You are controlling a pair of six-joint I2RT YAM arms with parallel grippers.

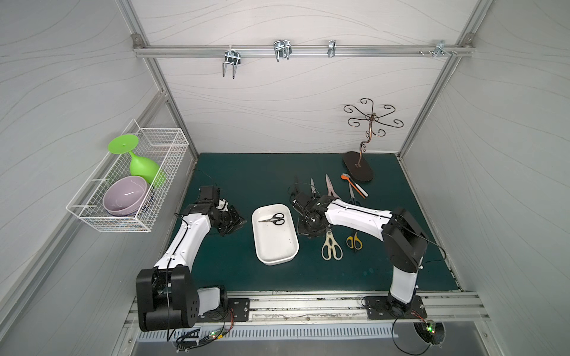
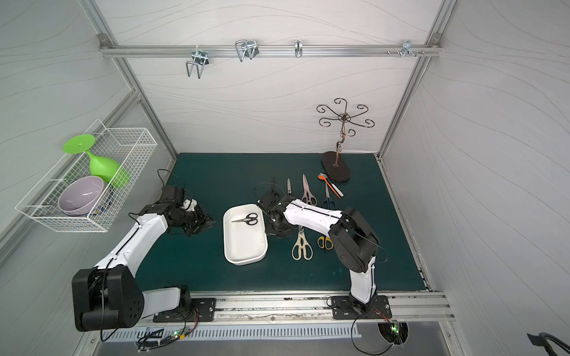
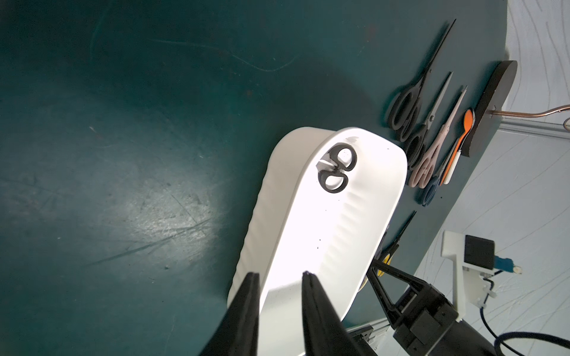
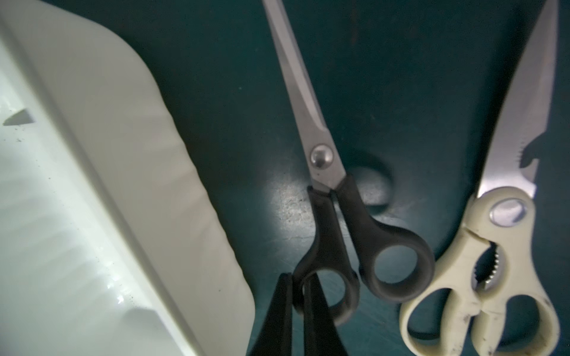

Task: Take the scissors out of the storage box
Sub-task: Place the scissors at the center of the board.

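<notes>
Near right: cream-handled scissors (image 1: 331,246), large, steel blades. Loops sit toward the near edge and the blades run far, under the right arm. Yellow-handled scissors (image 1: 354,241) lie just right of them, same heading.

Centre: storage box (image 1: 275,246), a shallow white tub with rounded corners. Its long axis runs near to far, the near end skewed slightly right. The boxed scissors (image 1: 273,219), small and black-handled, lie on its floor at the far end. They lie crosswise, tips left and loops right.

Right tool (image 4: 298,274) is pressed together on the rim of one loop of the pinched scissors (image 4: 320,154). These are black-handled with closed steel blades. They sit in the narrow strip between the box's right wall and the cream pair, at an angle to that pair, tips far. Resting or lifted: cannot tell.

Left tool (image 3: 279,273) is spread a little and grips nothing. In both top views it stands left of the box's left wall, apart from it.

Open room: bare bench (image 1: 234,175) left of the box and beyond it.

Far row, right of centre, side by side with tips far:
- an all-dark pair (image 3: 410,101)
- a steel-bladed black pair (image 3: 427,123)
- pink scissors (image 3: 438,145)
- blue scissors (image 3: 429,192)

Orange spoon (image 1: 348,180) and white spoon (image 1: 361,190) lie just right of these.
</notes>
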